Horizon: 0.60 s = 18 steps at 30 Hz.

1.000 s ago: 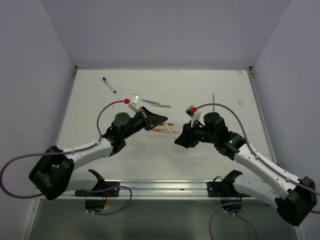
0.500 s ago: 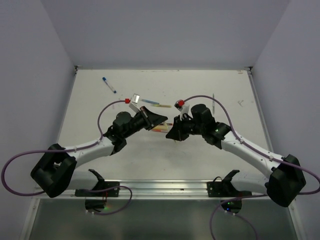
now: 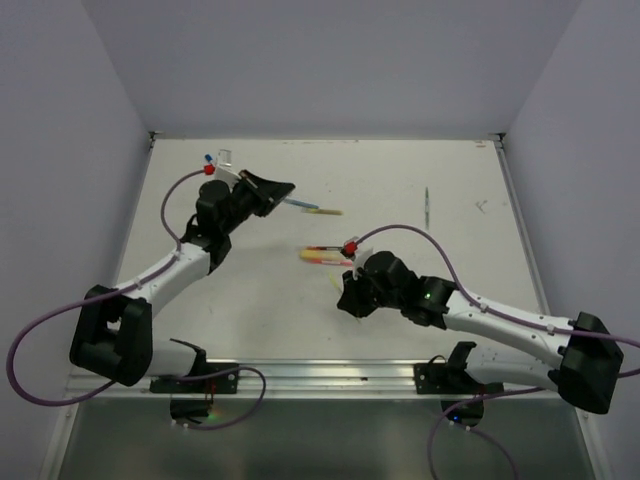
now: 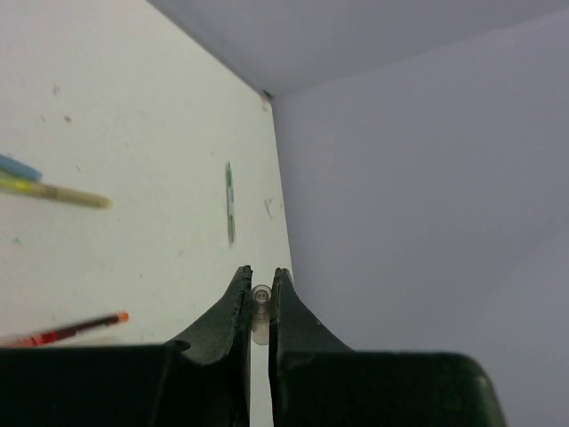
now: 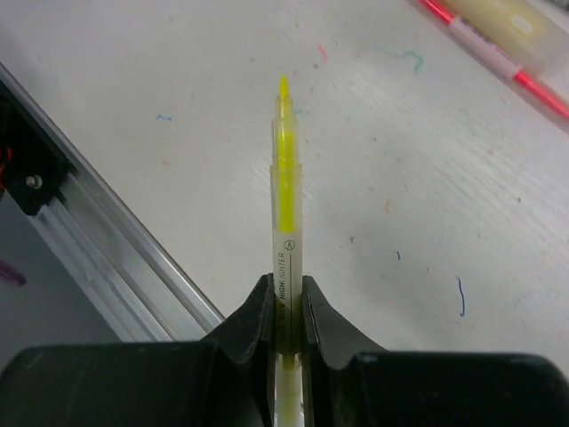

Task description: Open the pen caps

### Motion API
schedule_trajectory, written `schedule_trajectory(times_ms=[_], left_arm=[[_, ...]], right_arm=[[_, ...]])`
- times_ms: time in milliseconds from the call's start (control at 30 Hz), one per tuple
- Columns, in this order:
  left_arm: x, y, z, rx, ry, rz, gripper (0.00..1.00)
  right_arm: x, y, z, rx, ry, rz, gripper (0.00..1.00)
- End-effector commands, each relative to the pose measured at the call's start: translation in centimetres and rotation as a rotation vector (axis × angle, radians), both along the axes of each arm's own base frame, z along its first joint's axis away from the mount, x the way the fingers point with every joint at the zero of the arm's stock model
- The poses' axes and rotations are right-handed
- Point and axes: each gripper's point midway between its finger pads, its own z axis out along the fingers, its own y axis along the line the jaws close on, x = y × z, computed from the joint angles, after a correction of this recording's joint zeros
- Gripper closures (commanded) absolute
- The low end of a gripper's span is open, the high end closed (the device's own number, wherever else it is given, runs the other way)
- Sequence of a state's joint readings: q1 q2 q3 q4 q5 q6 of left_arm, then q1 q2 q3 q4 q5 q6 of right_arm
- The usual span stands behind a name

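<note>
A small clear pen cap (image 4: 260, 307) sits pinched between the fingertips of my left gripper (image 4: 260, 277), which is shut on it above the back left of the table (image 3: 286, 187). My right gripper (image 5: 286, 286) is shut on the barrel of a yellow highlighter pen (image 5: 285, 187). The pen's bare yellow tip (image 5: 284, 86) points away from the table's near edge. In the top view this gripper (image 3: 343, 297) is low over the front middle. The two grippers are far apart.
A blue and a yellow pen (image 3: 312, 208) lie behind the middle, red and pale yellow pens (image 3: 325, 256) lie just beyond my right gripper, and a grey pen (image 3: 427, 206) lies at the back right. A metal rail (image 5: 107, 240) runs along the near edge.
The grippers were close together over the middle. My left arm has swung back and left with the cap. My right arm has pulled toward the near edge with the uncapped pen.
</note>
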<state>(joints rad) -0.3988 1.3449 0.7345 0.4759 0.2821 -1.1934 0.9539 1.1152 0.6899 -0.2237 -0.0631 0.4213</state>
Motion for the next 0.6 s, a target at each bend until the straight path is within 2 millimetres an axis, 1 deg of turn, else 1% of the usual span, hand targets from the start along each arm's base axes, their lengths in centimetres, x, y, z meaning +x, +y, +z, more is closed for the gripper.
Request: schedule_trajectory(times_ms=[0, 33, 67, 100, 133, 167, 200, 233, 267, 300, 333, 367, 400, 433, 467, 500, 533, 567], left_arm=[[2.7, 3.2, 1.9, 0.003, -0.017, 0.078, 1.0], [2.9, 3.6, 2.4, 0.001, -0.031, 0.086, 1.0], [3.0, 4.1, 2.3, 0.01, -0.03, 0.092, 1.0], [3.1, 4.2, 2.6, 0.059, -0.057, 0.085, 1.0], [3.3, 4.6, 1.9, 0.109, -0.039, 0.091, 1.0], [3.0, 5.0, -0.2, 0.181, 0.032, 0.09, 1.0], [3.2, 5.6, -0.8, 0.263, 0.016, 0.095, 1.0], [2.9, 6.1, -1.7, 0.304, 0.033, 0.101, 1.0], [2.4, 6.7, -3.1, 0.349, 0.069, 0.107, 1.0], [2.2, 7.9, -4.6, 0.415, 0.081, 0.137, 1.0], [1.8, 8.7, -4.9, 0.444, 0.084, 0.16, 1.0], [1.4, 10.0, -6.1, 0.49, 0.123, 0.193, 1.0], [1.1, 10.9, -6.9, 0.535, 0.128, 0.204, 1.0], [0.9, 11.6, -7.1, 0.558, 0.133, 0.225, 1.0], [0.5, 12.6, -7.9, 0.592, 0.175, 0.246, 1.0], [0.6, 13.8, -8.2, 0.637, 0.183, 0.287, 1.0], [0.5, 14.4, -8.2, 0.658, 0.187, 0.307, 1.0], [0.1, 15.1, -9.0, 0.692, 0.222, 0.324, 1.0]], right_arm=[[-0.4, -2.3, -0.7, -0.035, 0.004, -0.097, 1.0], [-0.1, -2.8, -0.6, -0.049, -0.016, -0.121, 1.0], [0.2, -3.4, 0.2, -0.044, -0.044, -0.143, 1.0], [0.3, -4.1, 0.2, -0.067, -0.047, -0.164, 1.0], [1.0, -4.3, 1.5, -0.06, -0.078, -0.194, 1.0], [2.1, -5.0, 2.0, -0.093, -0.123, -0.239, 1.0], [2.9, -5.9, 2.2, -0.136, -0.13, -0.279, 1.0], [4.2, -6.0, 3.9, -0.128, -0.154, -0.32, 1.0], [5.1, -6.2, 4.4, -0.144, -0.159, -0.326, 1.0], [7.3, -7.7, 3.4, -0.195, -0.124, -0.398, 1.0], [9.0, -8.0, 4.7, -0.178, -0.132, -0.434, 1.0], [10.4, -8.8, 4.5, -0.199, -0.122, -0.459, 1.0], [12.9, -10.6, 3.9, -0.215, -0.102, -0.539, 1.0], [14.6, -11.2, 4.4, -0.206, -0.105, -0.575, 1.0], [15.9, -12.0, 4.4, -0.214, -0.105, -0.607, 1.0], [18.0, -13.8, 3.1, -0.261, -0.09, -0.669, 1.0], [19.7, -14.3, 4.2, -0.262, -0.113, -0.701, 1.0], [20.7, -15.2, 4.0, -0.298, -0.125, -0.72, 1.0]])
